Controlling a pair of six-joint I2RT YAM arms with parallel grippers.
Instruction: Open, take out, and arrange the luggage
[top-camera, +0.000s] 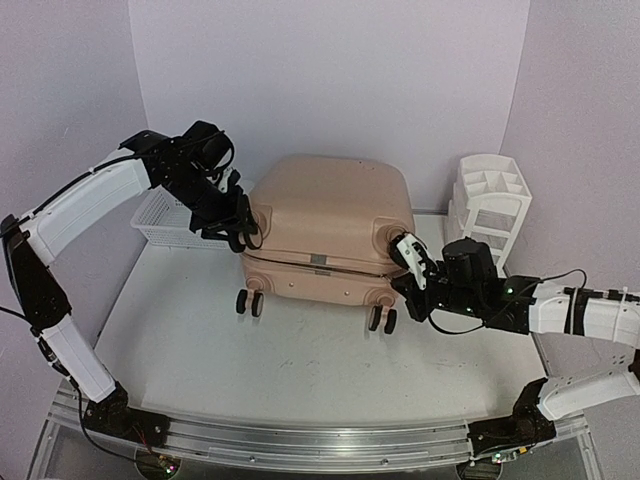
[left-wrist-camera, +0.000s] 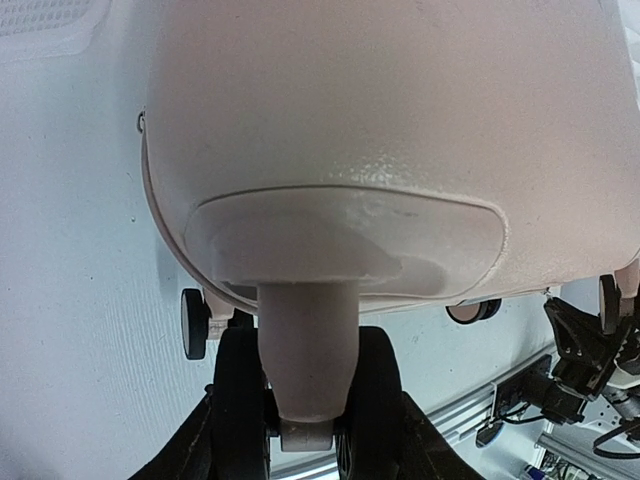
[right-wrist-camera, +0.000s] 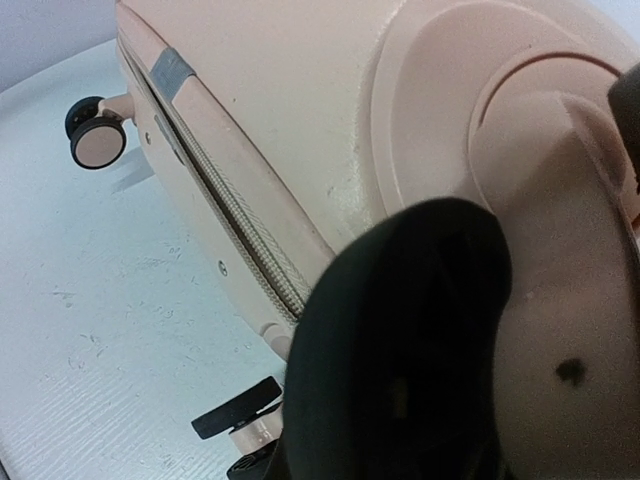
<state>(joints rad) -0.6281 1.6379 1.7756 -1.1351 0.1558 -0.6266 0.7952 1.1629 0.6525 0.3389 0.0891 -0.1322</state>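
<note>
Quick headcount from my side, biggest first. One white surface (top-camera: 300, 370) carrying everything. One peach-pink hard-shell suitcase (top-camera: 325, 225), easily the biggest thing on it. It lies flat on its broad side around the far middle, with the wheel end facing my bases. It's got rounded corners and a slightly pebbly shell, and the two halves are shut along a beige zipper seam (right-wrist-camera: 240, 225).

Two arms, both mine, one at each upper corner of that wheel end. My left claw (top-camera: 243, 228) is about half spread and clamped around the upper left twin-wheel caster (left-wrist-camera: 305, 370). The beige stem sits right between the fingers, with a black wheel on each side. My right claw (top-camera: 405, 252) has its fingers spread apart, around the caster on the upper right corner.

One tall white plastic drawer organizer (top-camera: 490, 205) stands off to the right, beside the suitcase. One low white mesh plastic basket (top-camera: 160, 222) sits at the far left, behind my left arm.

There are two more black-and-beige twin casters along the bottom edge, one left (top-camera: 249, 302) and one right (top-camera: 382, 320), both down on the surface. One little grey tab (top-camera: 318, 259) sits on the seam.
</note>
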